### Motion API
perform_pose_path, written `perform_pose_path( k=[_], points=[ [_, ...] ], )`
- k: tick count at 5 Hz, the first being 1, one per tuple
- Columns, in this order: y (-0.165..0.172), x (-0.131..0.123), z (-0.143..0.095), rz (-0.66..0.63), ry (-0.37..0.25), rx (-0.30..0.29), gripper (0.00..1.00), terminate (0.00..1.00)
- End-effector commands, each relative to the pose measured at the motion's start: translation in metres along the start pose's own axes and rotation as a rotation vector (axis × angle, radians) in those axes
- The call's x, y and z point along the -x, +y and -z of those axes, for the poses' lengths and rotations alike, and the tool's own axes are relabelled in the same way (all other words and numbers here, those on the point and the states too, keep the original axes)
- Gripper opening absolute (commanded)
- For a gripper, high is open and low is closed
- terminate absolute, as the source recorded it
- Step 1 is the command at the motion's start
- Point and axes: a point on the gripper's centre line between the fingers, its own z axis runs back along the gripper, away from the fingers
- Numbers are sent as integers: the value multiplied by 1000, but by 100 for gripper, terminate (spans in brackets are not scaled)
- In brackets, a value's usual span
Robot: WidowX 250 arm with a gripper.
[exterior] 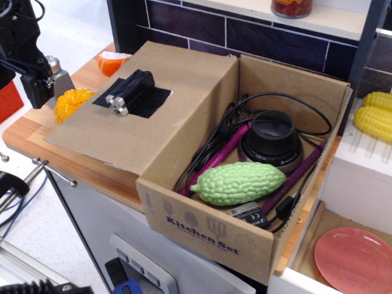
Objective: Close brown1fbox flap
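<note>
The brown1fbox point(208, 229) is a large brown cardboard box printed "Kitchen Set" on its near wall, standing open on the wooden counter. Its flap point(141, 116) lies folded out to the left, nearly flat, with black tape and a black-and-silver block point(130, 92) on its upper face. Inside the box lie a green bumpy toy gourd point(237, 182), a black round device point(271, 142), purple rods and black cables. My gripper point(44, 82) hangs at the far left, above the counter and left of the flap, not touching it. Whether its fingers are open or shut does not show.
An orange toy fruit point(72, 103) lies by the gripper and an orange slice point(111, 61) behind the flap. Yellow corn point(375, 115) and a pink plate point(356, 257) sit on the right. A dark tiled wall point(245, 33) stands behind the box.
</note>
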Motion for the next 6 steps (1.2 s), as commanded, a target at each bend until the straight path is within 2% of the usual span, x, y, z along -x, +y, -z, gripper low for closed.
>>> perform_pose_path(
  k=[1, 2, 3, 4, 6],
  points=[
    [0, 0, 0, 0, 0, 0, 100, 0],
    [22, -1, 19, -51, 52, 99, 100, 0],
    [27, -4, 36, -62, 68, 155, 100, 0],
    [26, -4, 46, -81, 93, 263, 100, 0],
    [-1, 0, 60, -135, 40, 492, 100, 0]
  ],
)
